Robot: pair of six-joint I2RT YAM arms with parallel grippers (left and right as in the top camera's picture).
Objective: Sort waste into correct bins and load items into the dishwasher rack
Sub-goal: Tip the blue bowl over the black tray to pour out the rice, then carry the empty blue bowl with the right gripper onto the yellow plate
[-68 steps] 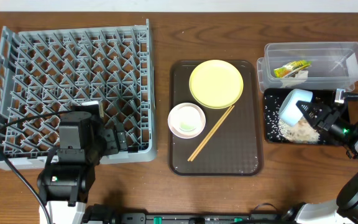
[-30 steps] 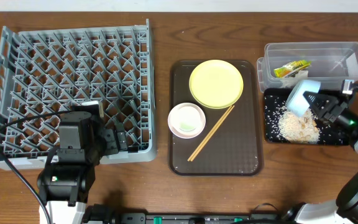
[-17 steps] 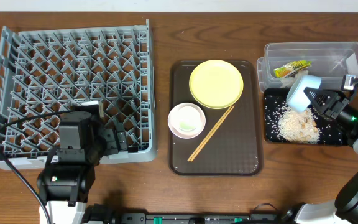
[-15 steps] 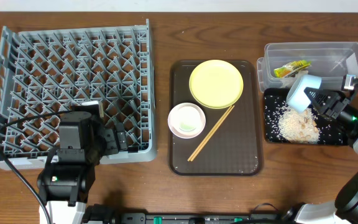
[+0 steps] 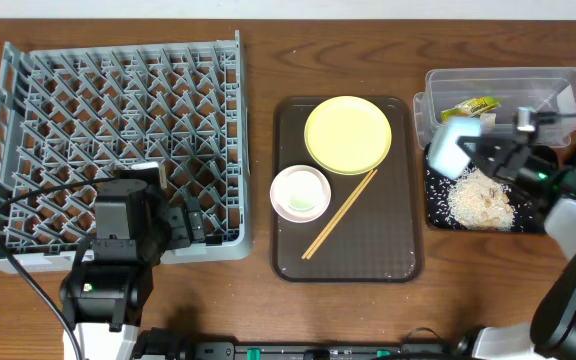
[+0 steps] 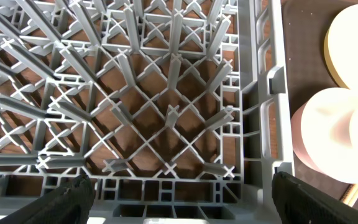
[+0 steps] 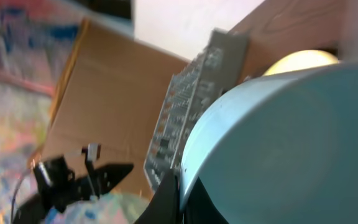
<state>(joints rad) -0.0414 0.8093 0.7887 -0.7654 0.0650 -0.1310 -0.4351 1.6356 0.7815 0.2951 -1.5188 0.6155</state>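
My right gripper (image 5: 478, 152) is shut on the rim of the light blue bowl (image 5: 449, 147), held tilted above the left end of the black tray (image 5: 435, 212); the bowl fills the lower right of the right wrist view (image 7: 291, 149). A pile of white rice scraps (image 5: 480, 203) lies in the black tray. The yellow-green wrapper (image 5: 469, 108) lies in the clear tub (image 5: 558, 82). The yellow-green plate (image 5: 348, 134), the white bowl (image 5: 300, 192) and the chopsticks (image 5: 339, 214) rest on the brown tray (image 5: 293, 262). My left gripper (image 6: 179, 202) is open over the near right corner of the grey rack (image 5: 118, 140).
The left arm's body (image 5: 118, 240) sits at the rack's near edge. The rack's lattice (image 6: 148, 106) fills the left wrist view, with the white bowl (image 6: 328, 137) and plate (image 6: 356, 43) at its right. The small white cup is not in view.
My right gripper has carried the blue bowl up and to the left, from over the rice pile to the black tray's left end. The left arm has not moved.
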